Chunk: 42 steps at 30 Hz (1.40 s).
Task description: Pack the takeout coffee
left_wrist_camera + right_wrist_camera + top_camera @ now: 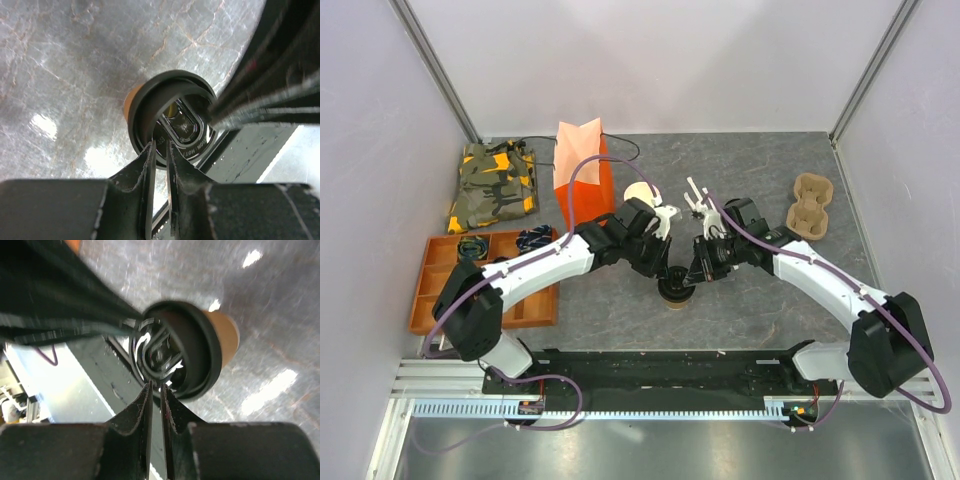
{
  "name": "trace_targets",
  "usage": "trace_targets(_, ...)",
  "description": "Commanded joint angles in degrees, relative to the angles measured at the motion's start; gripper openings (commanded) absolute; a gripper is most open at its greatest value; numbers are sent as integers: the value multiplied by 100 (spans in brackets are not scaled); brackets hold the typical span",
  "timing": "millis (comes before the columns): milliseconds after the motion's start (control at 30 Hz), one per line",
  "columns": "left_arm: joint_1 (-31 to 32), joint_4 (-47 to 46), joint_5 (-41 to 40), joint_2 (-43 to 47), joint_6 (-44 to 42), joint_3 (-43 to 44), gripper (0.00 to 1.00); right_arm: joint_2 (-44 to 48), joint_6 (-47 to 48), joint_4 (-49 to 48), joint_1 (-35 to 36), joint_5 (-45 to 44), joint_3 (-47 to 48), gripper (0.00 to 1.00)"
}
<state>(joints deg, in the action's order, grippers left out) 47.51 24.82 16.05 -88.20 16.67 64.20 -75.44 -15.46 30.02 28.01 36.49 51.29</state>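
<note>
The takeout coffee (677, 292), a tan paper cup (132, 100) under a round black lid (172, 117), stands on the grey table in front of both arms. My left gripper (161, 146) reaches it from the left, its jaws nearly together at the top of the lid. From the opposite side my right gripper (156, 386) reaches the top of the lid (175, 350) too. The cup's tan wall (223, 335) shows beyond the lid. In the top view both grippers (665, 272) (692, 272) meet over the cup and hide only part of it.
An orange paper bag (585, 185) stands open at the back, left of centre. A camouflage cloth (492, 187) lies at the back left, and an orange compartment tray (440, 280) at the left. A brown cup carrier (810, 208) lies at the right.
</note>
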Motion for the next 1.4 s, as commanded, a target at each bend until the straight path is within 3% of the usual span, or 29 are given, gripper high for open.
trace_targets(0, -119, -284, 275, -153, -295, 329, 21, 293, -53, 118, 29, 279, -172, 18)
trace_targets(167, -128, -372, 574, 39, -392, 278, 23, 451, -71, 127, 20, 420, 3, 19)
trace_targets(433, 30, -619, 768, 1085, -515, -417, 29, 495, -141, -102, -50, 139, 259, 20)
trace_targets(867, 426, -715, 513, 419, -295, -224, 20, 776, -212, 328, -138, -335, -260, 12)
trace_targets(1033, 426, -680, 425, 234, -260, -391, 20, 768, -10, 470, -147, -1098, -76, 10)
trace_targets(1367, 382, -557, 566, -21, -49, -426, 16, 636, 193, 584, -129, -1610, 373, 12)
